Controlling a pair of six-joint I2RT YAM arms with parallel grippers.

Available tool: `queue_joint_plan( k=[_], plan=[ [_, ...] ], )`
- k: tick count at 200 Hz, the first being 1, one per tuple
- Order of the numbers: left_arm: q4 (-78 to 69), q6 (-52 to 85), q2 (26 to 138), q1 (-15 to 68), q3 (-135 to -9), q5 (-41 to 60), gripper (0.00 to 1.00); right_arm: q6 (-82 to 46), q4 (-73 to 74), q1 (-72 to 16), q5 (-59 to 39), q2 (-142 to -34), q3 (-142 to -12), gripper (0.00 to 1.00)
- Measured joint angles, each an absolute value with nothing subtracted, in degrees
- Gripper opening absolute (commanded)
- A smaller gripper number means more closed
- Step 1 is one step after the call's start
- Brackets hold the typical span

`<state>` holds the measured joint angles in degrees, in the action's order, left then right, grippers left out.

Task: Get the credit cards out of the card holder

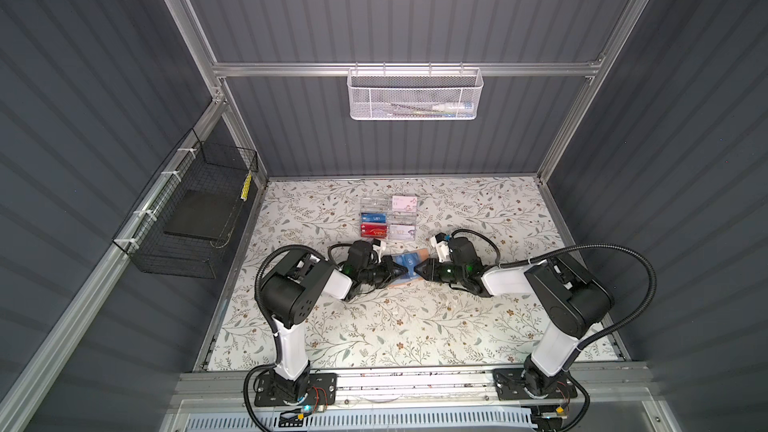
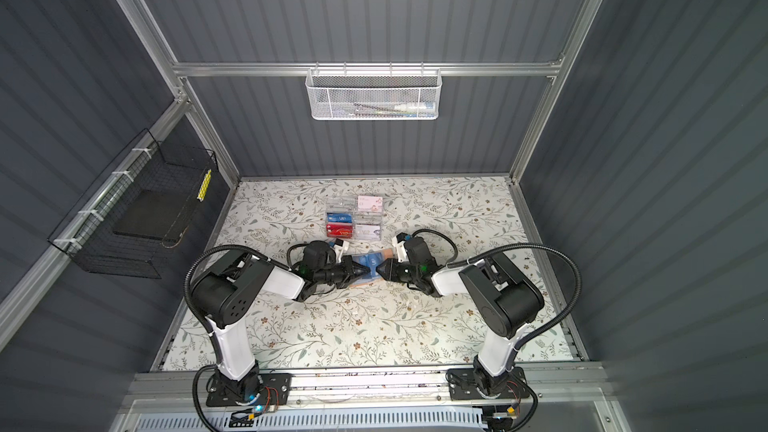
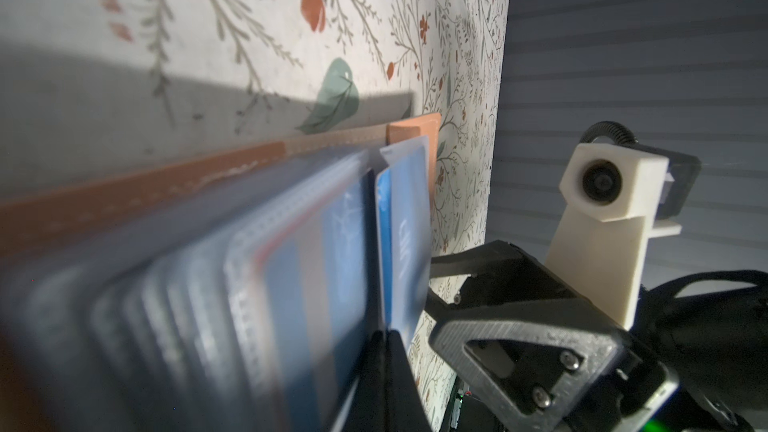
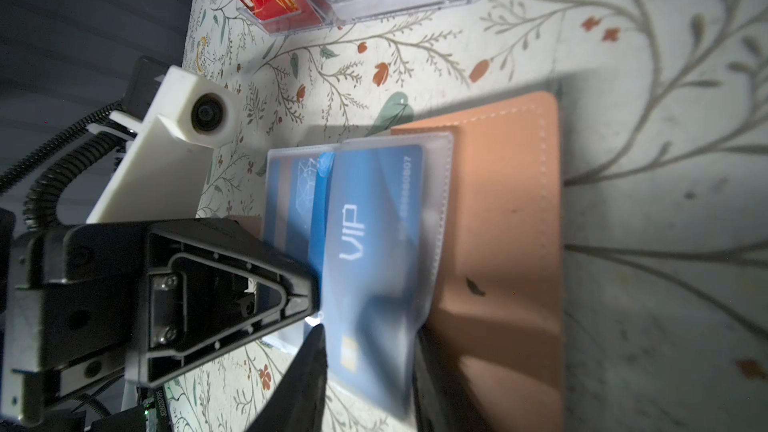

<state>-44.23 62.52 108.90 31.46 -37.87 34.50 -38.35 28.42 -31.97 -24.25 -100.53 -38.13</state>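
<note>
One card holder (image 4: pixel 507 201), one clear box (image 1: pixel 376 203), two baskets (image 1: pixel 415 93) (image 1: pixel 187 218), two arms (image 1: pixel 299 284) (image 1: pixel 561 284).

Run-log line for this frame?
left gripper: shut on sleeve page | right gripper: jaws open at blue VIP card | card holder: open

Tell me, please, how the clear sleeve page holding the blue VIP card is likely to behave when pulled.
The sleeve page looks thin and bowed, so it will probably flop. The blue card inside looks flat, likely stiffening it. Its glossy plastic may slip.
</note>
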Motion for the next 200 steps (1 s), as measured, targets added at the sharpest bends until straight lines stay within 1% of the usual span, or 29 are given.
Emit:
queue_joint_plan(
  k=[34, 70, 160, 200],
  plan=[
    [-44.21, 62.5, 108.9, 31.46, -37.87, 34.48, 0.0, -38.22, 28.64, -31.64, -24.47, -99.94, -37.58, 0.44],
    [-43.79, 62.3, 108.66, 31.46, -37.87, 34.24, 0.0, -38.09, 29.08, -30.85, -24.6, -98.04, -36.32, 0.44],
    [-39.7, 61.41, 106.24, 30.79, -37.74, 33.61, 0.0, -38.11, 30.24, -29.98, -25.34, -98.0, -35.09, 0.45],
    [-35.75, 59.79, 104.16, 30.24, -37.74, 33.56, 0.0, -38.13, 30.83, -29.41, -25.58, -98.0, -34.61, 0.49]
  ],
)
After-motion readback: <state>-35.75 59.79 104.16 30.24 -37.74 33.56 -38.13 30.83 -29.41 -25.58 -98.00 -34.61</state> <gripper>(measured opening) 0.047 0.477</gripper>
